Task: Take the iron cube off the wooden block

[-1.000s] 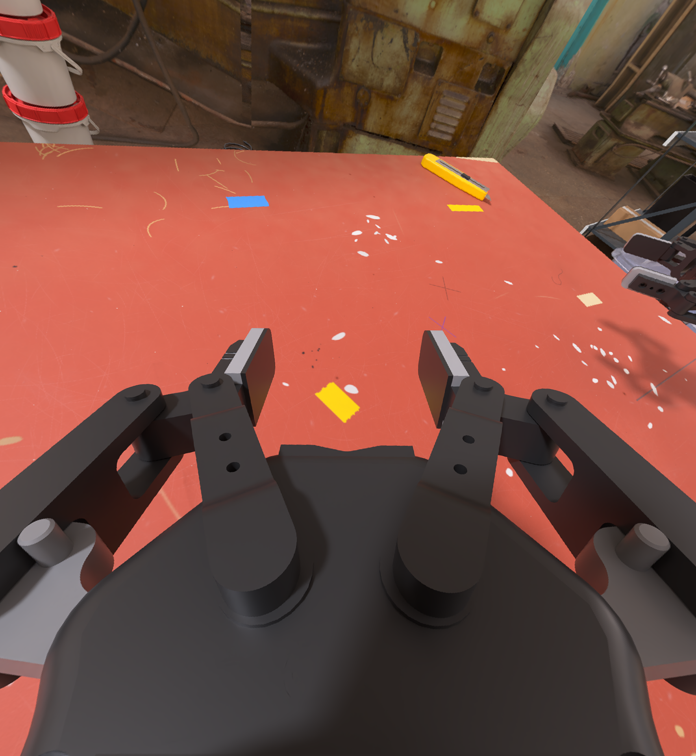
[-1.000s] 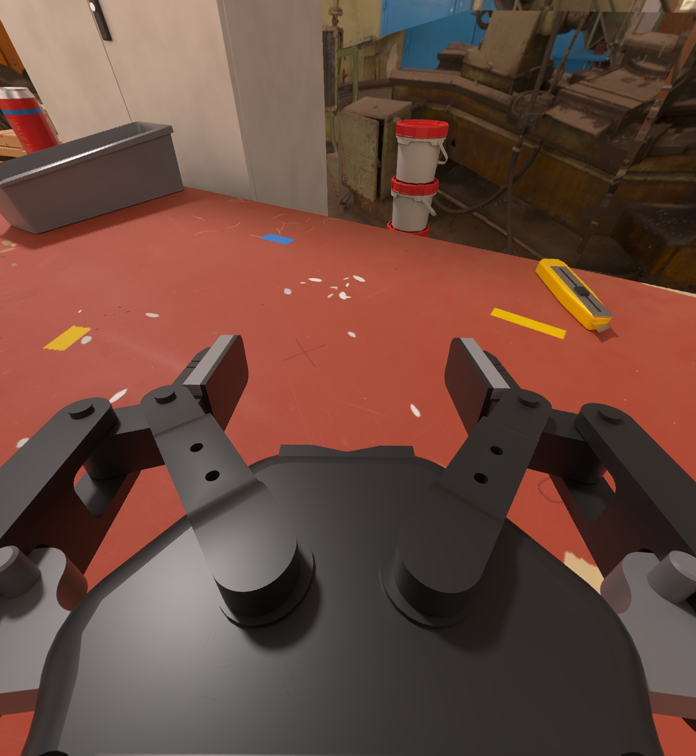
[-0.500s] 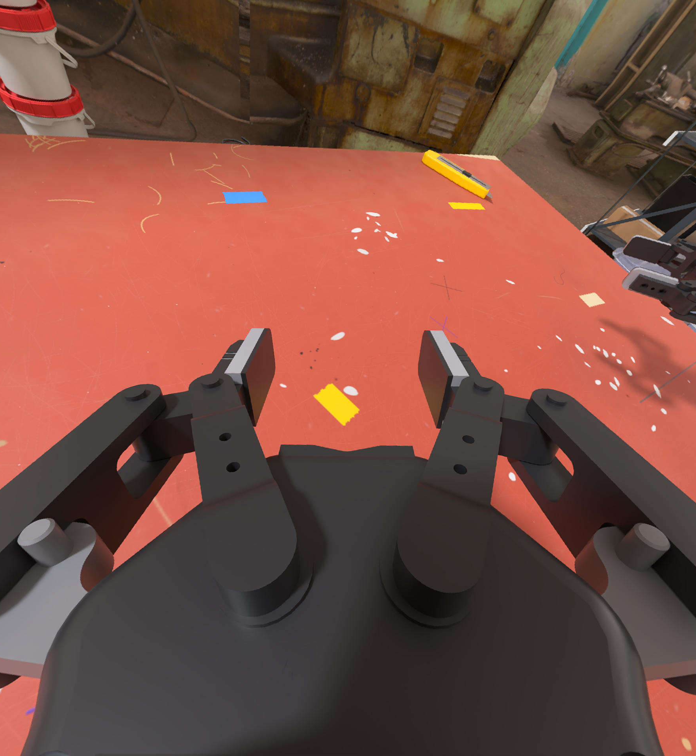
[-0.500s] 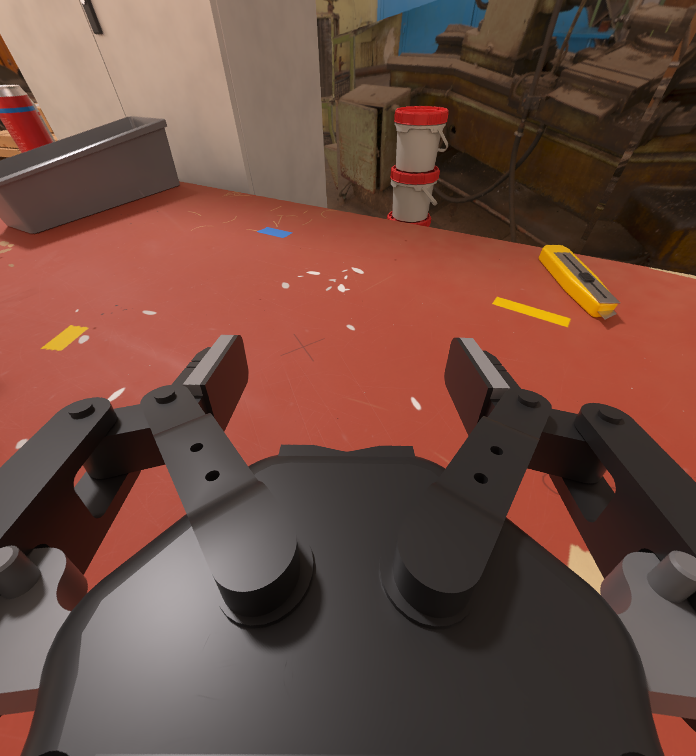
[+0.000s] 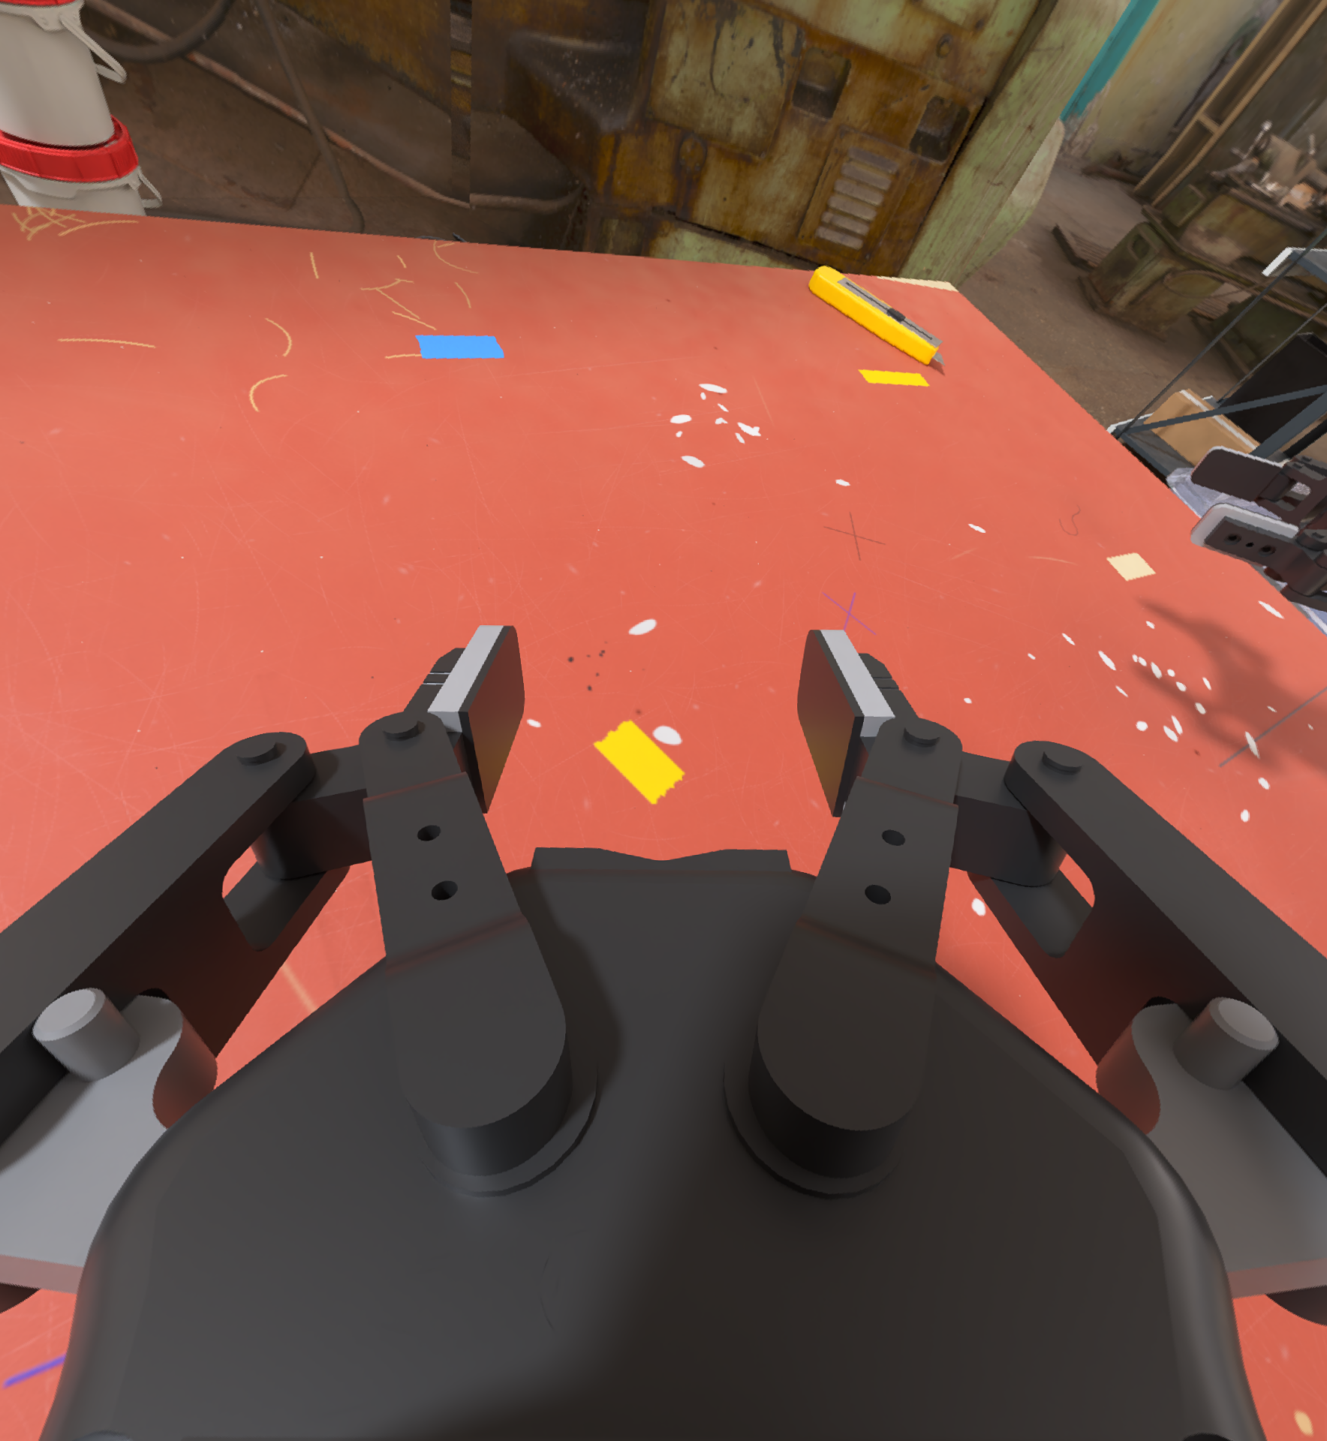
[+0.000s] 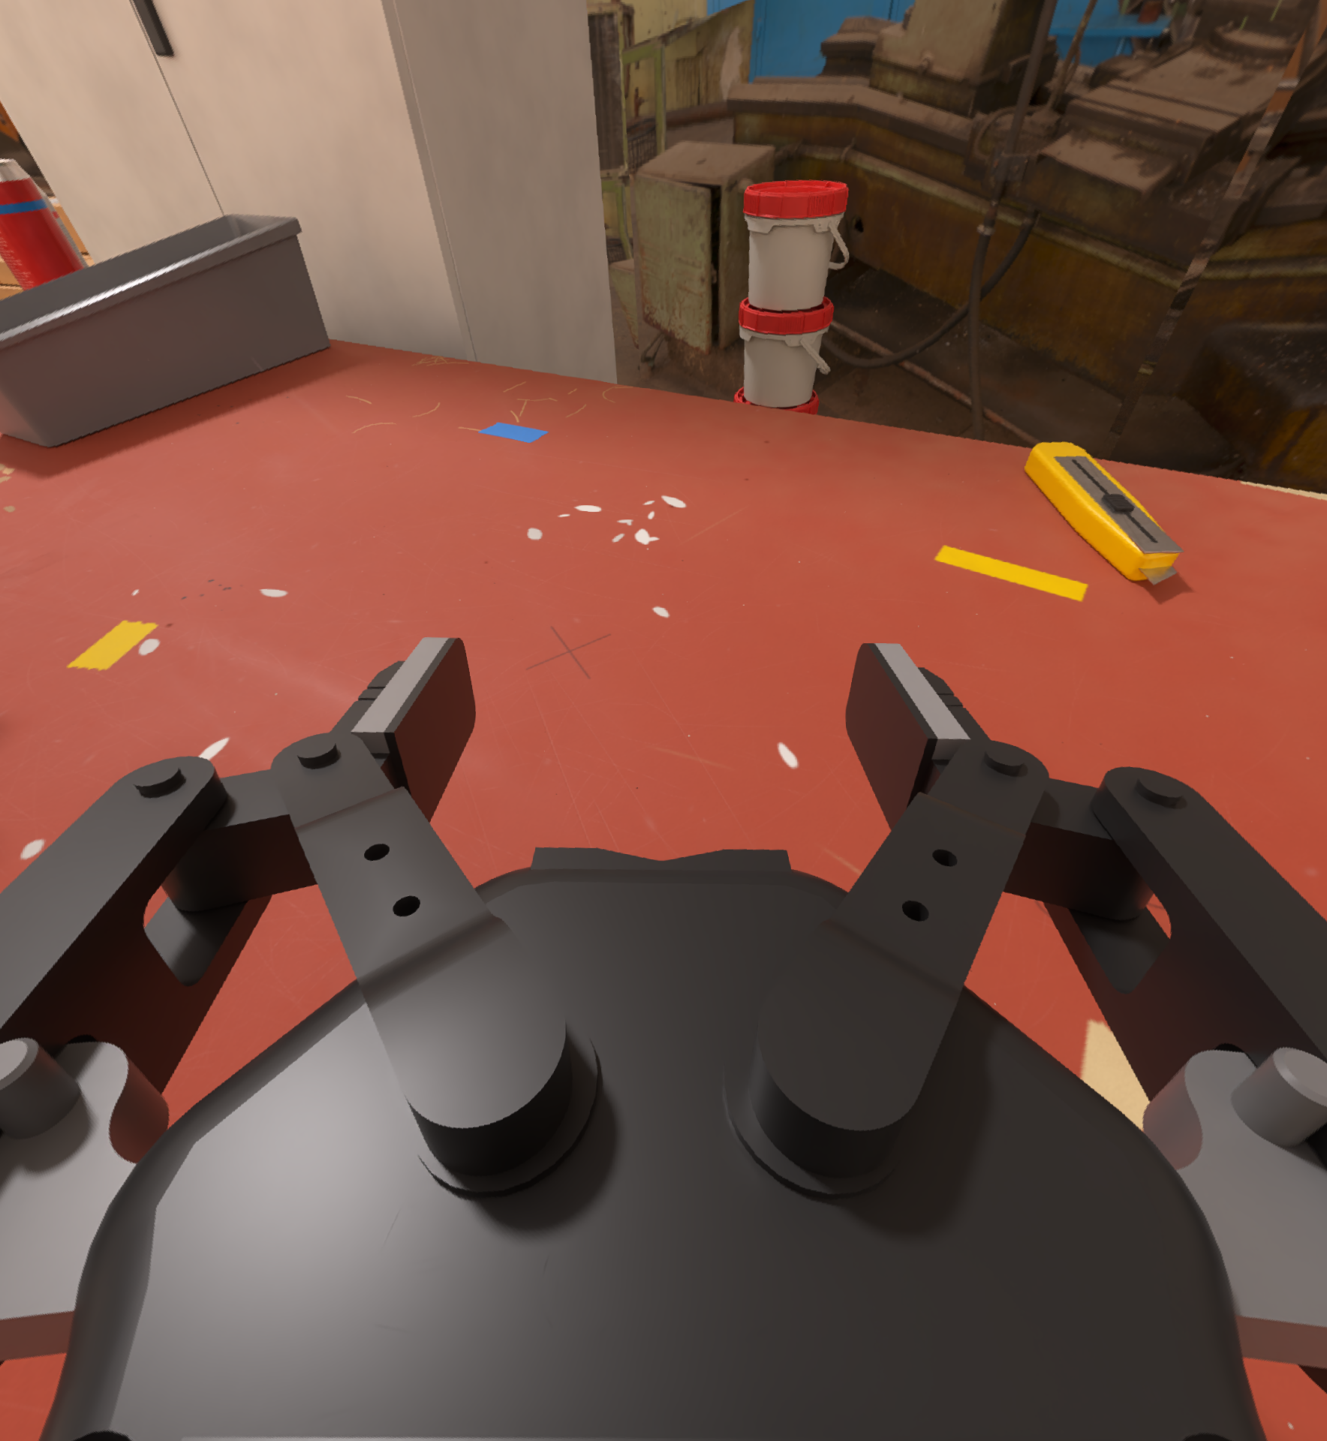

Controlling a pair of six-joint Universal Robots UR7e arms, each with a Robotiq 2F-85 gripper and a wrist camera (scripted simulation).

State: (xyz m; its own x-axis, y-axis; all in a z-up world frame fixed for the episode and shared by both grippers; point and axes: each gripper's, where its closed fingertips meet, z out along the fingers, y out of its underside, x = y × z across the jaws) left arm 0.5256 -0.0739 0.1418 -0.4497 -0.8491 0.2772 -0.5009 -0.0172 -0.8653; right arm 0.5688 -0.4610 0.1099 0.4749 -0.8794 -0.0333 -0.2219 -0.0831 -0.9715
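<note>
My left gripper hangs over the red table with its jaws spread wide and nothing between them; a short yellow tape scrap lies on the surface in the gap between the fingers. My right gripper is likewise wide open and empty, over bare table with a faint pencilled cross just ahead of its fingertips. I cannot find the iron cube or the wooden block in either view. Both cameras catch the yellow utility knife far ahead and to the right near the table's edge, the yellow tape strip just beside it, the blue tape patch ahead and to the left, and the stacked white buckets with red lids beyond the far edge. Only the right wrist view shows the grey bin far ahead on the left with a red can behind it. Only the left wrist view shows the other gripper, far off to the right at the table's side, and a small beige patch near it.
</note>
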